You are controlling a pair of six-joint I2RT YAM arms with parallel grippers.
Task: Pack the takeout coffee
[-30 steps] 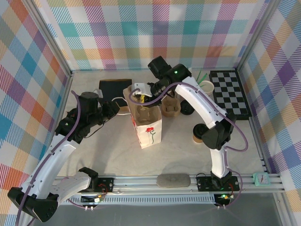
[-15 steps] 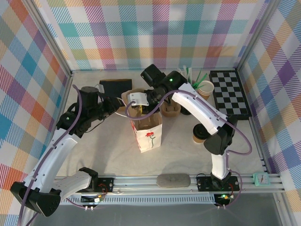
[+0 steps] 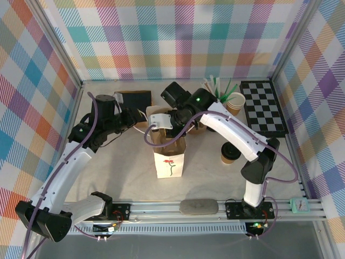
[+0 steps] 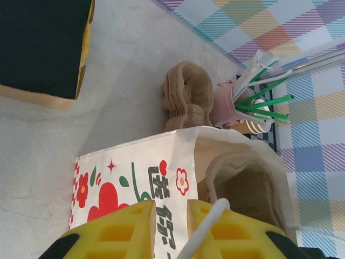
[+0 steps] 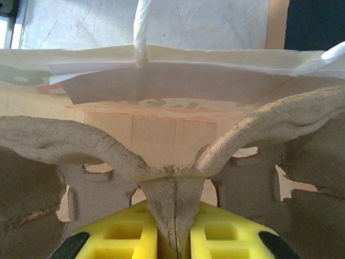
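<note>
The takeout coffee (image 3: pixel 230 154), a brown cup with a black lid, stands on the table to the right of the bag, apart from both grippers. A paper bag (image 3: pixel 168 157) with a red flower print stands upright mid-table. My left gripper (image 4: pixel 171 208) is part open beside the bag, and a white rope handle (image 4: pixel 207 226) lies across one finger. My right gripper (image 5: pixel 173 216) is shut on the middle ridge of a moulded pulp cup carrier (image 5: pixel 97 145), held in the bag's open mouth. From above, the right gripper (image 3: pixel 161 121) hangs over the bag top and the left gripper (image 3: pixel 141 116) is at its left edge.
A stack of pulp carriers (image 4: pixel 186 97) and a pink cup of straws (image 4: pixel 226 105) stand behind the bag. A black box (image 3: pixel 133 100) lies at the back left. A chessboard (image 3: pixel 264 105) and a paper cup (image 3: pixel 235 101) sit at the back right.
The right gripper has carried the pulp carrier toward the front in the bag's mouth. The bag now stands straighter and nearer. The left gripper has shifted back while still beside the bag.
</note>
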